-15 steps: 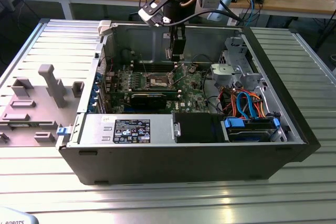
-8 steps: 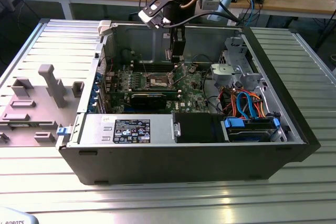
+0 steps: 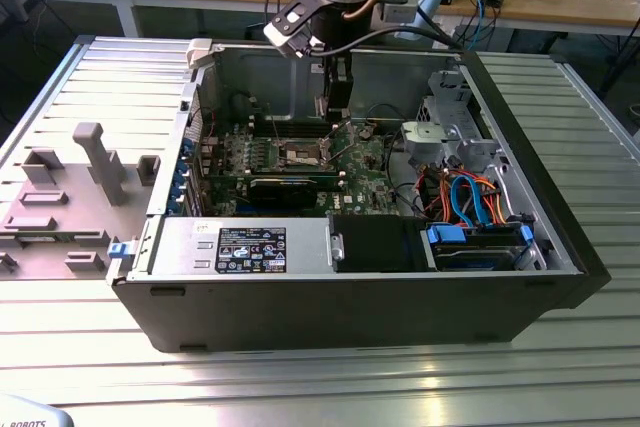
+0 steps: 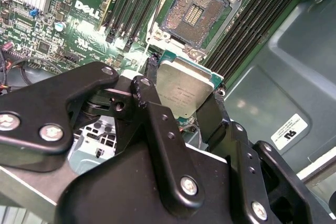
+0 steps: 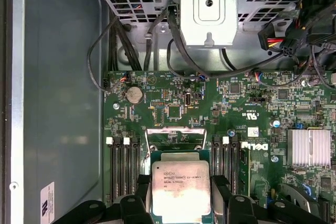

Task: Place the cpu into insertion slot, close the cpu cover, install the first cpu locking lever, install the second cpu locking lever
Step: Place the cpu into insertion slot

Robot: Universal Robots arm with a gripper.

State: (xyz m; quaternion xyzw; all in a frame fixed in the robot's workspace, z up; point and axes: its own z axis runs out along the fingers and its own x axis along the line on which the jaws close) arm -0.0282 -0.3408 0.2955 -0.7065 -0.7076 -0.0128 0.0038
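Fingers (image 4: 210, 114) pinching cpu (image 4: 184, 90), flat silvery-grey square

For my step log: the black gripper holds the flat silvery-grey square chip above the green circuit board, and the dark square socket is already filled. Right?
No: the second wrist view shows the dark square socket empty, contacts bare. The black gripper does hold the silvery-grey chip above the green circuit board.

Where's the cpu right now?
Second wrist view: the flat square silvery-grey cpu is gripped in the black pincer, near but clear of the dark square socket.
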